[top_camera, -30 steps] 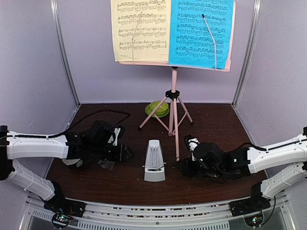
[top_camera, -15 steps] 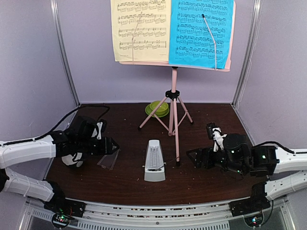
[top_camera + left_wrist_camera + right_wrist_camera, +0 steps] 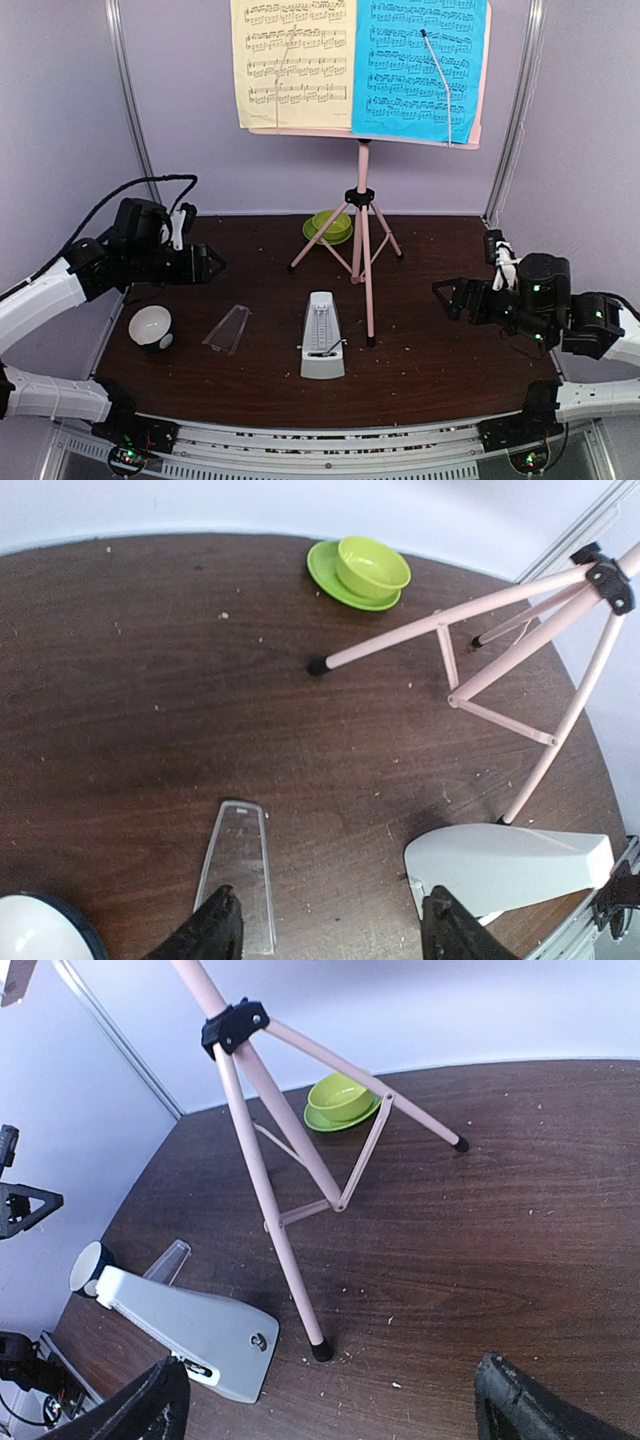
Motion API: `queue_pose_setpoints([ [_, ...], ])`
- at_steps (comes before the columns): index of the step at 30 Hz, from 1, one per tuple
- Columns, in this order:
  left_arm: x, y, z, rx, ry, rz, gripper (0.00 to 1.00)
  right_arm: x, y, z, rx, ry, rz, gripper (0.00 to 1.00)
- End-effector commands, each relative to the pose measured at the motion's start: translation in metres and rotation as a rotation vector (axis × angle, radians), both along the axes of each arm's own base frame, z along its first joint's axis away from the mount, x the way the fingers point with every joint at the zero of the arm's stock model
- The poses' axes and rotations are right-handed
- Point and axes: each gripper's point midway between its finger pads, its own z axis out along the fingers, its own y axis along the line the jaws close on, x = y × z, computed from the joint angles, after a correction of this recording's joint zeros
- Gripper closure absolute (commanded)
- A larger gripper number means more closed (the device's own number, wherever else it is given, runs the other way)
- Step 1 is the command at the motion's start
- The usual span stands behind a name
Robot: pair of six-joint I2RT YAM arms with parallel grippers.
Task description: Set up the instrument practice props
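The pink music stand (image 3: 363, 215) stands at the back centre on its tripod legs (image 3: 290, 1260). A yellow page (image 3: 293, 63) and a blue page (image 3: 425, 68) rest on its panel. The white-grey metronome (image 3: 322, 335) stands upright in front of the stand, uncovered. Its clear cover (image 3: 228, 329) lies flat on the table to its left; it also shows in the left wrist view (image 3: 237, 870). My left gripper (image 3: 208, 265) is open and empty, raised at the left. My right gripper (image 3: 448, 296) is open and empty, raised at the right.
A green bowl on a saucer (image 3: 331, 226) sits behind the tripod legs. A small white-and-black bowl (image 3: 150, 326) sits at the front left. Purple walls enclose the dark wooden table (image 3: 440, 370).
Both arms have pulled back and up from the table centre, the left to the left, the right to the right. The clear cover now lies uncovered on the table.
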Motion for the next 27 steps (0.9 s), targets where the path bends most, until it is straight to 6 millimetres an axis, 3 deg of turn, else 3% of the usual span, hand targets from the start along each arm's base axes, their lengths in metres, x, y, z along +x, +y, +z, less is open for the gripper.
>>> queue_pose_setpoints([
  [1,-0.003,0.013,0.037,0.058,-0.068,-0.011,0.31,-0.002,-0.026,0.024,-0.032,-0.03,-0.042,0.0],
  [7,-0.014,0.022,0.061,0.046,-0.109,-0.002,0.03,-0.009,-0.057,0.044,-0.029,-0.062,-0.108,0.0],
  [13,-0.03,0.043,0.066,0.006,-0.13,0.078,0.02,-0.02,-0.089,0.048,-0.008,-0.087,-0.179,0.0],
  [18,-0.047,0.063,0.045,0.014,-0.069,0.149,0.02,-0.029,-0.113,0.037,0.032,-0.09,-0.241,0.0],
  [22,-0.06,0.071,0.016,0.019,0.045,0.197,0.02,-0.037,-0.128,0.012,0.095,-0.061,-0.284,0.0],
  [27,-0.072,0.078,-0.017,-0.016,0.134,0.266,0.02,-0.04,-0.13,0.003,0.187,-0.088,-0.287,0.0],
])
